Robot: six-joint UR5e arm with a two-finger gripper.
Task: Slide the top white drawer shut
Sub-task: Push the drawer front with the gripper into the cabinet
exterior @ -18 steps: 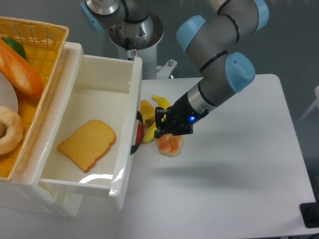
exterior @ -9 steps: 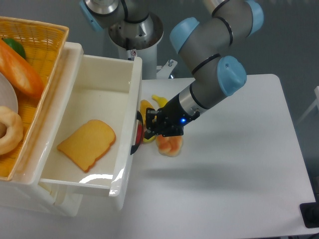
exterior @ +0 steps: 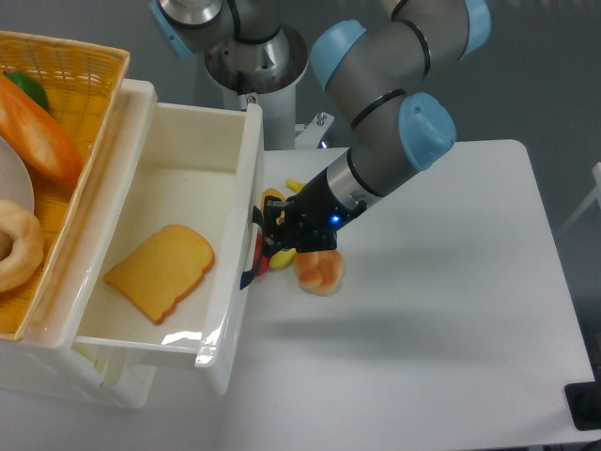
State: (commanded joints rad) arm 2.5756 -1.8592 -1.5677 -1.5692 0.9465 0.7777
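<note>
The top white drawer [exterior: 160,254] stood pulled well out of its cabinet, a toast slice [exterior: 161,271] inside, as the gripper [exterior: 269,238] pressed at its front by the black handle [exterior: 254,256]; whether its jaws were open could not be told. A steady, square push looked best. Yellow and orange toy food [exterior: 317,272] lay just behind on the worktop [exterior: 451,310], a wicker basket [exterior: 56,113] above.

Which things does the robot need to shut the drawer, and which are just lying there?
Needed:
top white drawer, open
pincer, at the drawer's front

Just lying about:
toast slice inside the drawer
yellow basket on top
yellow and orange toy food on the table
</note>
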